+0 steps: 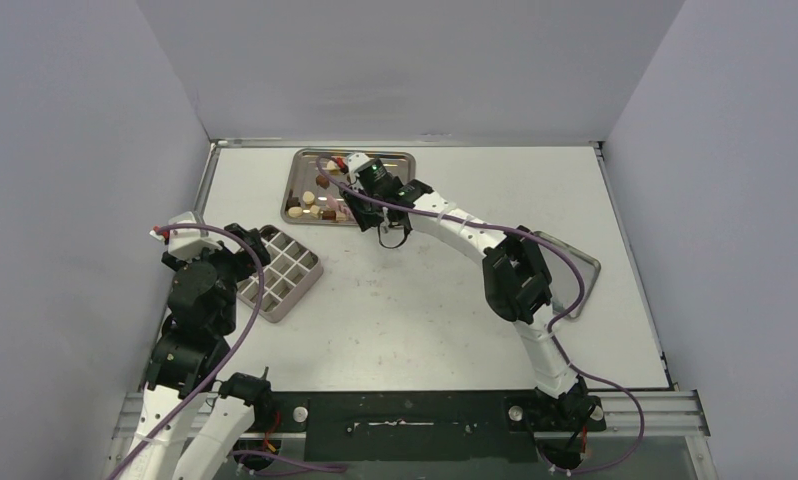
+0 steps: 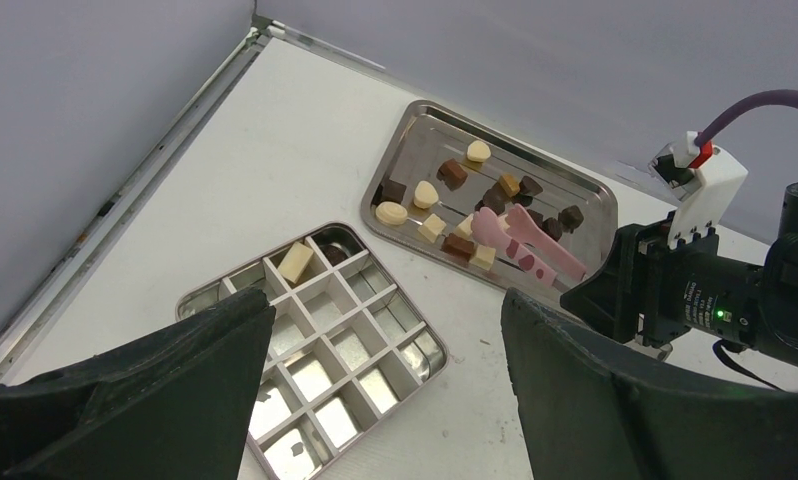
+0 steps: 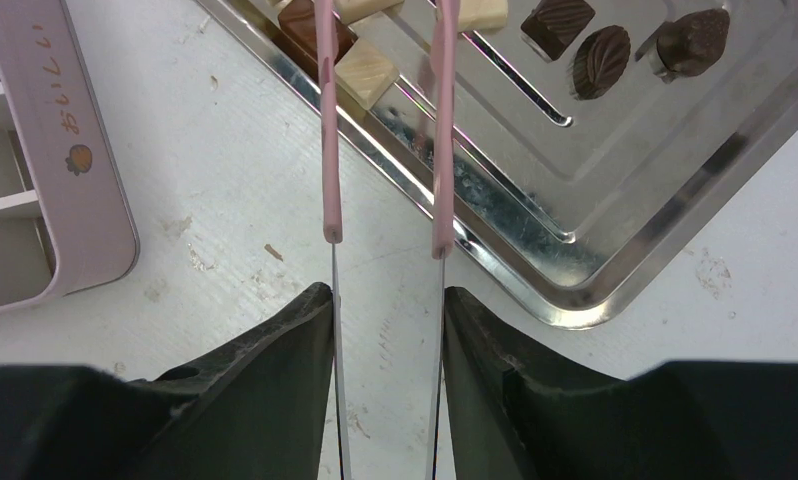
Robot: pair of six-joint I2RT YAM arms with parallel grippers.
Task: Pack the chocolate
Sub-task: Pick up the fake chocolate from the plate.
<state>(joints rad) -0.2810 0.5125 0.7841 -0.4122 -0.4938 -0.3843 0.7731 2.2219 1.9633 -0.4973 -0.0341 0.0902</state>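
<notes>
Right claw [image 3: 387, 295] around pink tongs [image 3: 327, 150] over scuffed white table [image 3: 235, 200], left claw [image 2: 385, 300] wide, grey walls [image 1: 375, 60]

One loaded tray [image 2: 430, 125], one divided box [image 2: 320, 345], one tongs [image 2: 520, 245] (chocolates [image 2: 452, 173] roughly sixteen)

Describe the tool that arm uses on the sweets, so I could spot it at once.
Look to the shiny metal tray at the far side of the table, scattered with small brown and cream chocolates. Reaching into it from the right arm's fingers are the pink tongs. They are the only long, pink thing among those little chunks.
</notes>
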